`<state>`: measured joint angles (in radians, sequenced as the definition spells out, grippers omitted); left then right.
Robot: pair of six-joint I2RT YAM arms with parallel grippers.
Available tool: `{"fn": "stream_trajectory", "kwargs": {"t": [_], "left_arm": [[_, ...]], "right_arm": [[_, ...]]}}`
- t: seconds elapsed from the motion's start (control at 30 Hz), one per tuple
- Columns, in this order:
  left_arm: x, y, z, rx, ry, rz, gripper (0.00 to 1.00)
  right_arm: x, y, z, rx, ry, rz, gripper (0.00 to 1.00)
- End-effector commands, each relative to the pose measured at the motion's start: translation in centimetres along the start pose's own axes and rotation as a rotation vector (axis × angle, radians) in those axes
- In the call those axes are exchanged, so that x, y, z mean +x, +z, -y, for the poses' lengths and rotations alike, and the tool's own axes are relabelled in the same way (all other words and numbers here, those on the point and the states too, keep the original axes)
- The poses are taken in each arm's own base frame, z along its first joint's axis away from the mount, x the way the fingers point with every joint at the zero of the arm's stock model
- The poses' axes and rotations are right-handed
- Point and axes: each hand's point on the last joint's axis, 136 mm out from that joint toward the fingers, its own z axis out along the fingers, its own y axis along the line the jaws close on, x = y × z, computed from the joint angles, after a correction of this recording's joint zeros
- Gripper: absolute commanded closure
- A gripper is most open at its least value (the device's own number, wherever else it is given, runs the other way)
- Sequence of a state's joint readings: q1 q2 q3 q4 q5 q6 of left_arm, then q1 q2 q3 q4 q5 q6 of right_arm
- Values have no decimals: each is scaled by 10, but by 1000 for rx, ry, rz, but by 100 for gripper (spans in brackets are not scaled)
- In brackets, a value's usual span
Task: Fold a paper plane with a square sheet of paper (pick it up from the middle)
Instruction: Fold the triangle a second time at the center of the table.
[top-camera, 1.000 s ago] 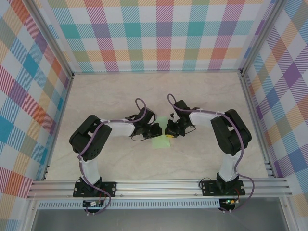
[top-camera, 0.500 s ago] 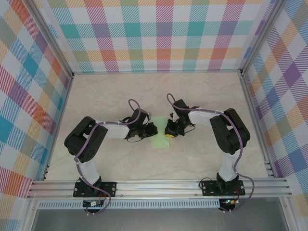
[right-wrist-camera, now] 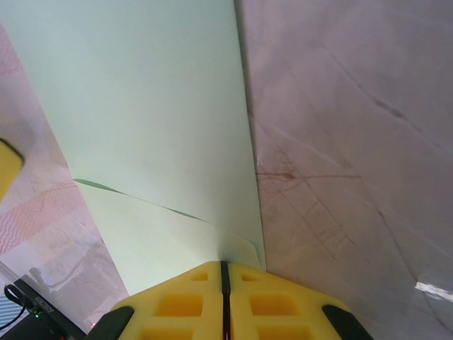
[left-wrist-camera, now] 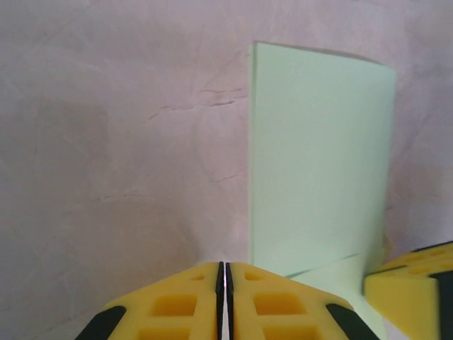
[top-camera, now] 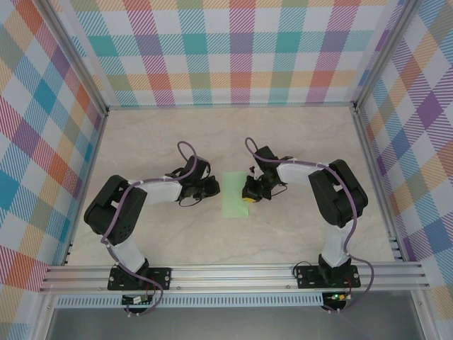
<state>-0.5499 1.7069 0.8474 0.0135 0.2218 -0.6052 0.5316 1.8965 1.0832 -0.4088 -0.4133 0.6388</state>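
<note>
Starting at the left gripper [left-wrist-camera: 224, 273]: its yellow fingers are slightly apart with only a narrow gap between them and nothing clamped. The tips point at bare table, just beside the left long edge of the sheet of paper [left-wrist-camera: 320, 156] and not on it. The right gripper [right-wrist-camera: 224, 270] is closed, seam to seam. Its tips sit right at the sheet's right-hand edge, over a corner where a lower layer peeks out from under the upper one. Whether any paper is nipped between the pads cannot be told from the wrist view. The sheet is pale mint green and unmarked. It lies flat as a narrow rectangle, with one layer doubled over another and a slanted flap edge visible near the gripper end. In the top view the sheet lies between the two grippers near the middle of the table [top-camera: 304, 142], its long axis running away from the arm bases, slightly tilted. The left arm reaches in from the left and the right arm from the right, both low over the marbled beige surface. Plaid walls [top-camera: 241, 49] enclose three sides, and an aluminium rail [top-camera: 233, 273] carries the two bases at the near edge.
</note>
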Motion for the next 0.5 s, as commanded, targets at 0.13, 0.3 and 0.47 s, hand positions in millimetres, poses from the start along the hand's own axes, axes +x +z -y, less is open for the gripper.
{"fn": "stream_trajectory", "kwargs": {"t": [0.13, 0.3, 0.47], "left_arm": [[17, -4, 48, 132, 39, -8, 88], [30, 17, 46, 121, 16, -64, 89], [36, 29, 41, 97, 7, -90, 89]], "right_arm": [[26, 23, 66, 224, 82, -83, 92], [26, 23, 63, 210, 78, -83, 92], [24, 20, 48, 143, 29, -78, 92]]}}
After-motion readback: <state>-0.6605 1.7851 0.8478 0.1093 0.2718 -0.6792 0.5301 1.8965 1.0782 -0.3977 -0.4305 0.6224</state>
